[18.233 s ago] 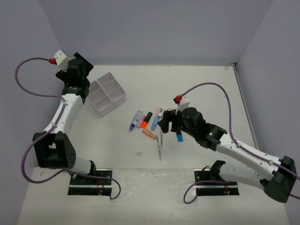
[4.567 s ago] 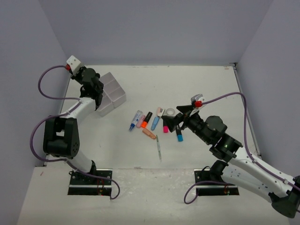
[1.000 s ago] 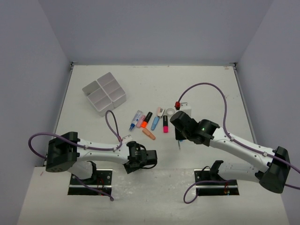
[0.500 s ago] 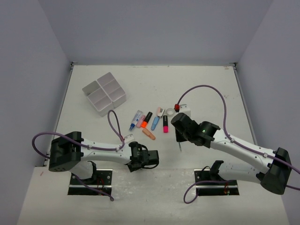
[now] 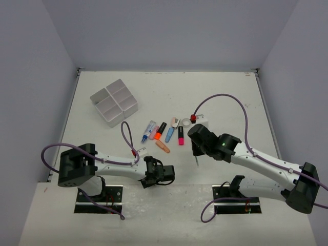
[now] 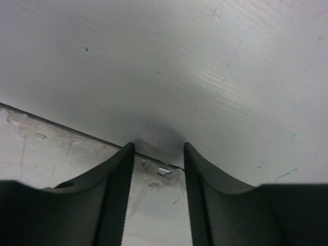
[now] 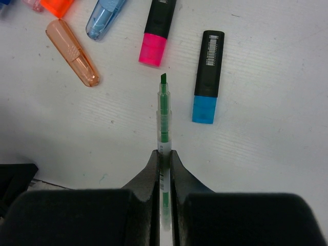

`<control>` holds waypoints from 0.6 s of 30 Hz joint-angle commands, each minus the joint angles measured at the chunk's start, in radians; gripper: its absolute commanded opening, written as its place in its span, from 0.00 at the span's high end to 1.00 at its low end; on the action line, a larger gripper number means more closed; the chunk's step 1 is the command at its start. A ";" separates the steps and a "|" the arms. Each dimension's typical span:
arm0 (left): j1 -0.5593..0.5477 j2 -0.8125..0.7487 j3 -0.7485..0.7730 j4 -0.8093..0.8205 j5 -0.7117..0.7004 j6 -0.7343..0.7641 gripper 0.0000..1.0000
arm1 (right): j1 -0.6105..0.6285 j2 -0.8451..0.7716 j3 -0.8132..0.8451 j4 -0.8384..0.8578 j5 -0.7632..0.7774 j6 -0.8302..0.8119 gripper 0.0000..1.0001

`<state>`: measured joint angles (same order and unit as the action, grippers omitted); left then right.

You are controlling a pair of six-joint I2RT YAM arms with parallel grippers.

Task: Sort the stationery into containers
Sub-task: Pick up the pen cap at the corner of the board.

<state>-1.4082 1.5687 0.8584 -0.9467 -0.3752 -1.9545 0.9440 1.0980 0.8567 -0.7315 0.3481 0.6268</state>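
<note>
White tabletop fills your views. Your right gripper is clamped on a thin clear pen with green ink, its tip just short of the pink highlighter. Only overhead shows you the four-compartment tray, well apart at far left. Your left gripper has its jaws apart, empty, at the table's near edge.

White table, scuffed at near edge; pale walls around.
</note>
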 commanded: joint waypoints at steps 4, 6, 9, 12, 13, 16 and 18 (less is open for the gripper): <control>-0.003 -0.012 -0.041 0.036 -0.038 -0.381 0.64 | -0.001 -0.030 -0.018 0.034 -0.002 -0.022 1.00; -0.002 -0.004 -0.036 0.039 -0.048 -0.371 0.65 | -0.001 -0.030 -0.016 0.034 -0.003 -0.025 1.00; -0.001 0.006 -0.029 0.041 -0.054 -0.357 0.68 | -0.001 -0.031 -0.012 0.034 -0.004 -0.027 1.00; 0.002 0.013 -0.030 0.052 -0.055 -0.341 0.77 | -0.001 -0.032 -0.010 0.036 -0.005 -0.030 1.00; 0.003 0.013 -0.033 0.058 -0.056 -0.334 0.81 | -0.001 -0.032 -0.008 0.037 -0.006 -0.030 1.00; 0.006 0.010 -0.039 0.069 -0.064 -0.311 0.94 | 0.000 -0.031 -0.011 0.046 -0.012 -0.032 1.00; 0.007 0.001 -0.042 0.071 -0.077 -0.293 0.99 | 0.001 -0.033 -0.017 0.054 -0.022 -0.032 1.00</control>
<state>-1.4075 1.5593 0.8402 -0.9154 -0.4024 -1.9567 0.9440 1.0851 0.8436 -0.7162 0.3459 0.6079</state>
